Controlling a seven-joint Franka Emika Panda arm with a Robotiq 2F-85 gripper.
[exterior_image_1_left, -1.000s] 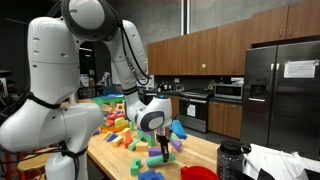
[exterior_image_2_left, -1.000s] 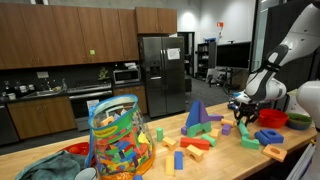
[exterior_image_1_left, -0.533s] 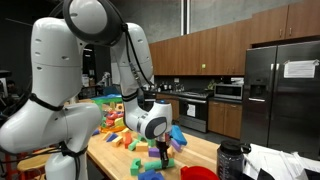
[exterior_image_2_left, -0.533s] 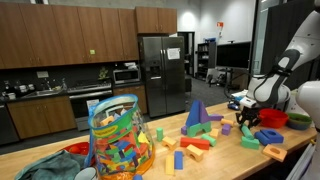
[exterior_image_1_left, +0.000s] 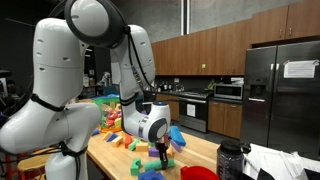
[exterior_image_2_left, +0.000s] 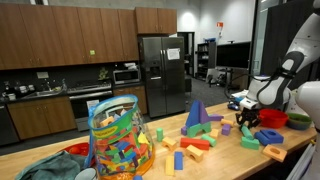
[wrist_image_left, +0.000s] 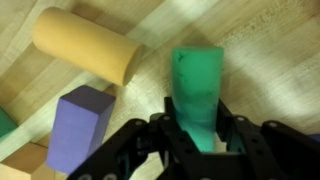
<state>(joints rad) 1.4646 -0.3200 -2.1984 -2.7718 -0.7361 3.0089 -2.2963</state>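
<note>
Lower than a second ago, end effector (wrist_image_left: 200, 128) tight around green block (wrist_image_left: 198, 80).

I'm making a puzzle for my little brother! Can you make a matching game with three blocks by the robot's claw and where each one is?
Things:
1. green block
2. purple block
3. orange cylinder

Places:
A. lying on its side, top left of the wrist view
B. between the fingers of the gripper
C. on the table, lower left of the wrist view

Pairs: 1-B, 2-C, 3-A
</note>
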